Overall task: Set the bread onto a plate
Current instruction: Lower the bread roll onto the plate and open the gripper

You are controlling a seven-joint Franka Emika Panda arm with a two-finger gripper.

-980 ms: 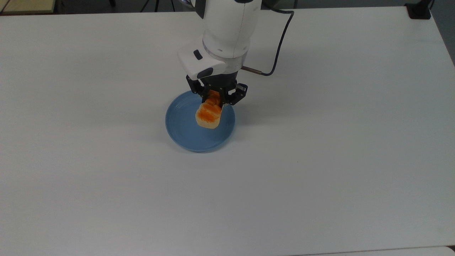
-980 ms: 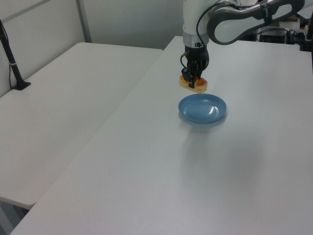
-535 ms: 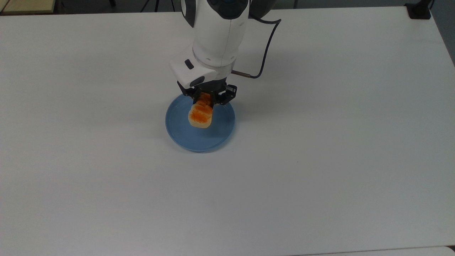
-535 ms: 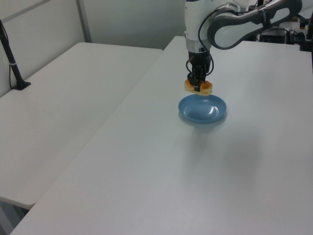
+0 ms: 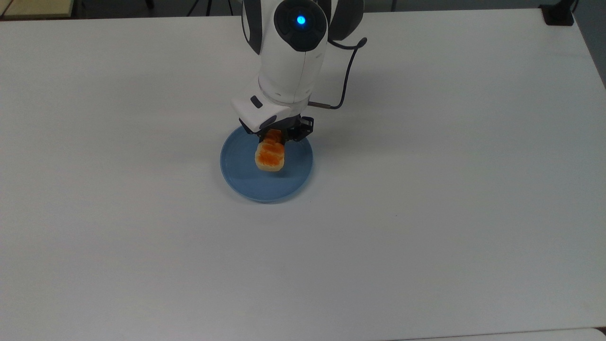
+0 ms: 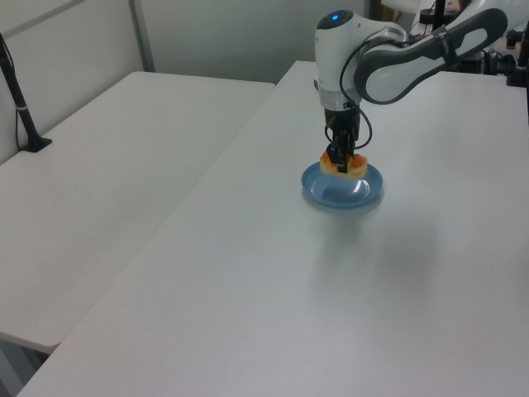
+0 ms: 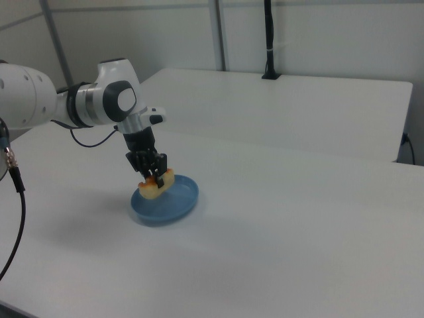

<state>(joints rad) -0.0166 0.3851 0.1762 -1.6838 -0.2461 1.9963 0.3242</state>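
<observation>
1. Nearest in the top view, the front part of the tabletop is bare white, and nothing has moved there in the last second.
2. Next comes the plate, round and blue, lying in the same place as one second ago.
3. Over the plate is the bread. One second ago it hung over the plate's far rim, clearly higher in the left view. Now it is over the far half of the plate and very low; in the left view its underside is still a little above the plate.
4. My end effector is still clamped on the bread, with one finger on each long side, and it has come down and a little toward the top view's left.
5. Behind it my white arm leans more over the plate than before.
6. I judge that carrying is finished and lowering is almost finished. What remains is to make sure the bread rests on the plate, then to part the fingers and lift straight up.
</observation>
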